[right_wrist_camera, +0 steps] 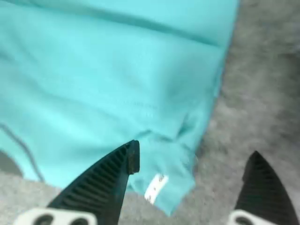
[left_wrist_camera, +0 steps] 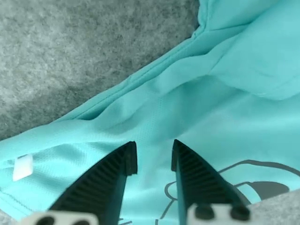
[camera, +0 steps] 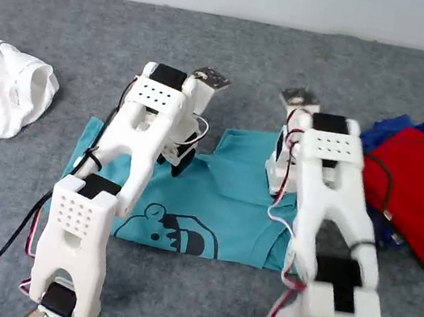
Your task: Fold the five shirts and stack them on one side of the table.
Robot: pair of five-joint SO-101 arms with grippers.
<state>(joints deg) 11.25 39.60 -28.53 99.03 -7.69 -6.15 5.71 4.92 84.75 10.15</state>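
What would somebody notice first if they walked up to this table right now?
A teal shirt with a dark cartoon print lies across the middle of the grey table, both white arms over it with jaws open: the left arm above the cloth, the right arm at a corner. A red shirt sits on a blue shirt at the right, and a crumpled white shirt lies far left.

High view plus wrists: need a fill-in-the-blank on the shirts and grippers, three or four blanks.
The flat shirt with a dark print beneath both arms is ____.
The crumpled shirt lying apart on the grey felt table is ____.
The red folded shirt rests on a garment coloured ____.
The right gripper stands ____ over the labelled corner.
Missing: teal; white; blue; open.
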